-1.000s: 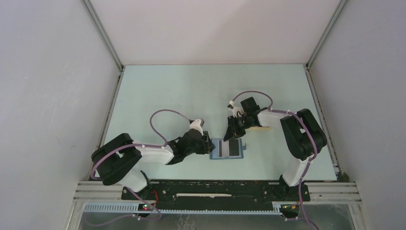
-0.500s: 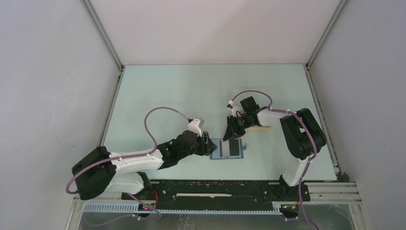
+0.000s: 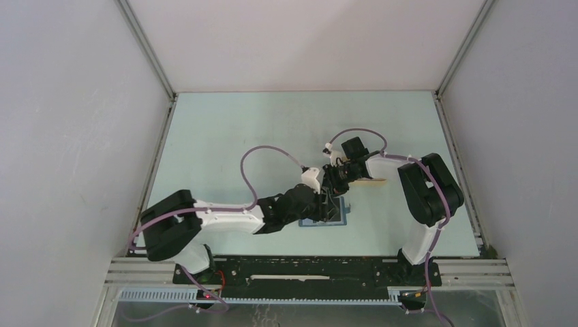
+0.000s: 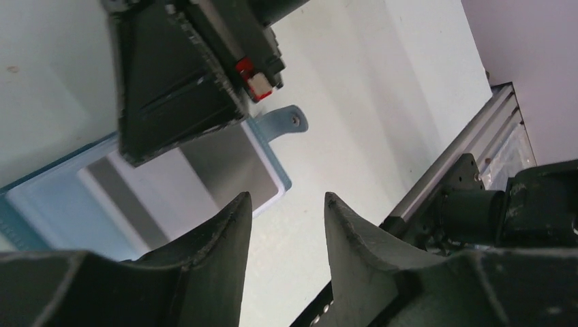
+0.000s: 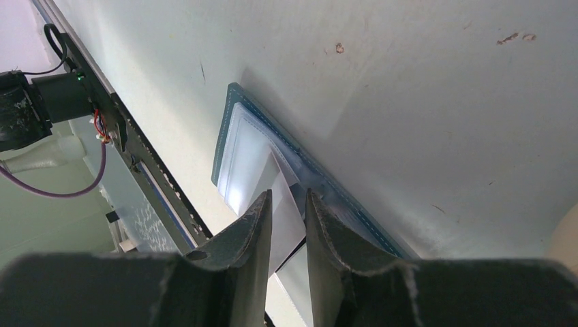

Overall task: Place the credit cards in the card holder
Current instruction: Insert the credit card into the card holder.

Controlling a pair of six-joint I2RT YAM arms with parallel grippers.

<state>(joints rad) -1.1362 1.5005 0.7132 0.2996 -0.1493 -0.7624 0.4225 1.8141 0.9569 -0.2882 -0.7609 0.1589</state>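
The left gripper (image 4: 286, 201) has been carried rightward and is now hung over the holder (image 5: 235, 146), close beside the right gripper (image 5: 287, 196); a two-handed insertion is suggested. Its fingers are held apart, empty. The right fingers are set narrowly about a card (image 5: 281, 178) tipped into the open holder; a clamp cannot be confirmed. Counted: two grippers, one holder, one card surely.

Card holder (image 5: 235, 146) on table (image 3: 232, 136); card (image 5: 286, 221) on holder, under right hand (image 5: 287, 196).
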